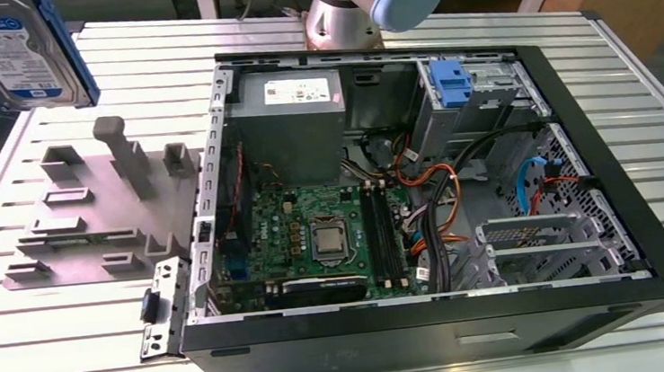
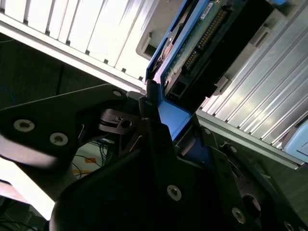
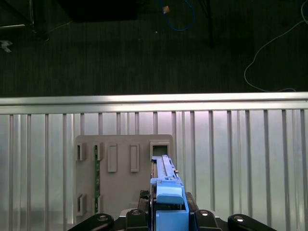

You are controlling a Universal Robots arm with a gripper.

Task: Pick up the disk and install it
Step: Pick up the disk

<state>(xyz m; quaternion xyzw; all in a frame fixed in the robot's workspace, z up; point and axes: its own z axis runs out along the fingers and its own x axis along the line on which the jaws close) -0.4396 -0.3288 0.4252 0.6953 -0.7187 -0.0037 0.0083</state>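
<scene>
My gripper (image 3: 168,214) is pinching the disk (image 1: 14,51) by its blue frame, holding it in the air above the grey fixture (image 3: 120,185) on the slatted table (image 3: 240,159). Farther off, toward the exterior view's right, lies the open case (image 1: 429,195).

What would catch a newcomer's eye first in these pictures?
The disk hangs in the air at the exterior view's upper left, clamped by its blue frame in the end effector. In the middle lies the open computer case, motherboard and cables exposed, with a grey holder tray beside it.
</scene>
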